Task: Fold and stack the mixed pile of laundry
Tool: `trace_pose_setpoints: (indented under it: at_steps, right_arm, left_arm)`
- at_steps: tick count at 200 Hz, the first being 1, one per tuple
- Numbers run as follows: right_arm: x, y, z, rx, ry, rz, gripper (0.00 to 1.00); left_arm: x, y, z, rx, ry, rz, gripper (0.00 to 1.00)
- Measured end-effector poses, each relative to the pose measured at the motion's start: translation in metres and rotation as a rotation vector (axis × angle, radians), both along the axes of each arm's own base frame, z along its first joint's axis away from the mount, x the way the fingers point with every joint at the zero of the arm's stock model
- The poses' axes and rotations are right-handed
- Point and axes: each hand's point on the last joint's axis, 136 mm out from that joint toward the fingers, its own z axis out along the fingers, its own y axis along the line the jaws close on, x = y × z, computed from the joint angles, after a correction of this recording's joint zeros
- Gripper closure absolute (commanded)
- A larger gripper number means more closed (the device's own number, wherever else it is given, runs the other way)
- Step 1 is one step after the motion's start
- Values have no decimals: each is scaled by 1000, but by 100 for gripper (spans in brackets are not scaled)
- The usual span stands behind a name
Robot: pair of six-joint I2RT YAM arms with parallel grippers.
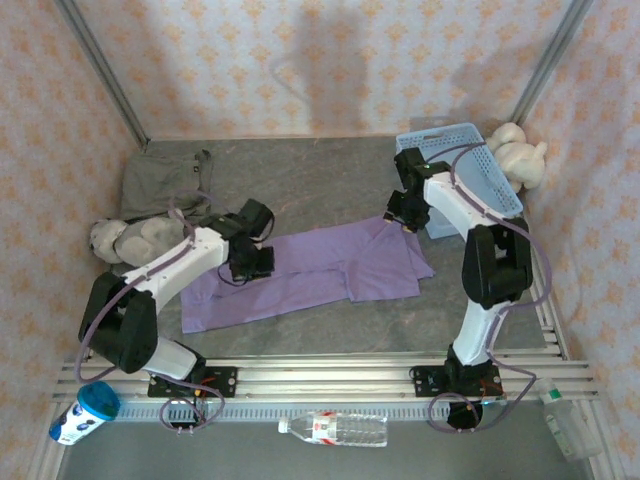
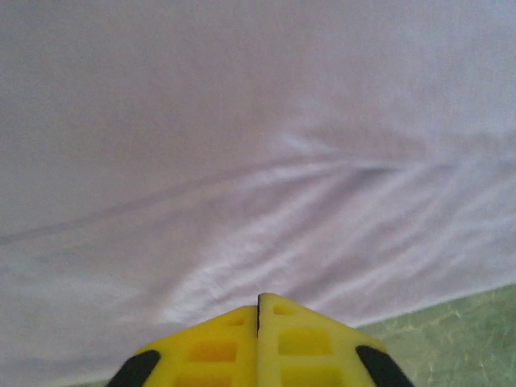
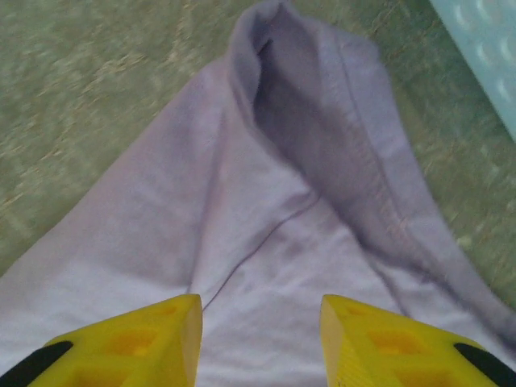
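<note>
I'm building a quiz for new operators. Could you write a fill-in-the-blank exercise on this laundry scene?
1. The grey-olive garment lies in the far ____ corner of the table.
2. The right gripper hovers over the purple T-shirt with its jaws ____.
3. The left gripper is ____ on the T-shirt's edge.
4. The mesh basket beside the right arm is light ____.
Missing words: left; open; shut; blue.
</note>
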Motion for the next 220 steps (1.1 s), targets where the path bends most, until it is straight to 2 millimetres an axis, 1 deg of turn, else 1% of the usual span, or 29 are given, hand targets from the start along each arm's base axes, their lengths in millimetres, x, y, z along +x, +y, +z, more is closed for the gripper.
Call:
trace_pose_setpoints:
  at_steps: [15, 17, 30, 47, 70, 95, 103, 125, 136, 176, 203, 211, 220]
  right_arm:
    - [3, -2, -13, -20, 17, 23, 57]
    - [3, -3, -15, -24, 20, 27, 57]
    - [4, -4, -20, -43, 25, 44, 57]
    - [9, -7, -22, -62, 20, 54, 57]
    - [26, -9, -20, -72, -13, 56, 60]
    - [42, -9, -21, -75, -38, 69, 74]
    - [47, -8, -24, -76, -40, 77, 78]
    - [49, -6, -33, -72, -27, 85, 91]
    - [48, -5, -35, -66, -22, 85, 100]
    - [54, -8, -26, -59, -35, 59, 100]
    - [73, -23, -4, -34, -75, -24, 100]
    - [81, -28, 2, -20, -90, -49, 96]
    - [91, -33, 8, -1, -105, -77, 89]
  left_arm:
    - [-15, -12, -16, 15, 57, -52, 100]
    - [-18, -13, -21, 23, 72, -63, 100]
    - [-23, -15, -35, 42, 107, -73, 100]
    - [-28, -11, -53, 82, 153, -60, 100]
    - [-29, -3, -62, 131, 168, -48, 100]
    - [-27, 2, -63, 163, 153, -47, 100]
    - [-26, 4, -63, 177, 150, -45, 100]
    - [-25, 8, -63, 201, 146, -45, 100]
    - [-25, 11, -63, 213, 141, -44, 100]
    - [-25, 18, -64, 250, 135, -35, 100]
    - [-27, 22, -64, 266, 131, -35, 100]
    - [-27, 24, -64, 269, 126, -34, 100]
    - [-28, 25, -64, 270, 120, -34, 100]
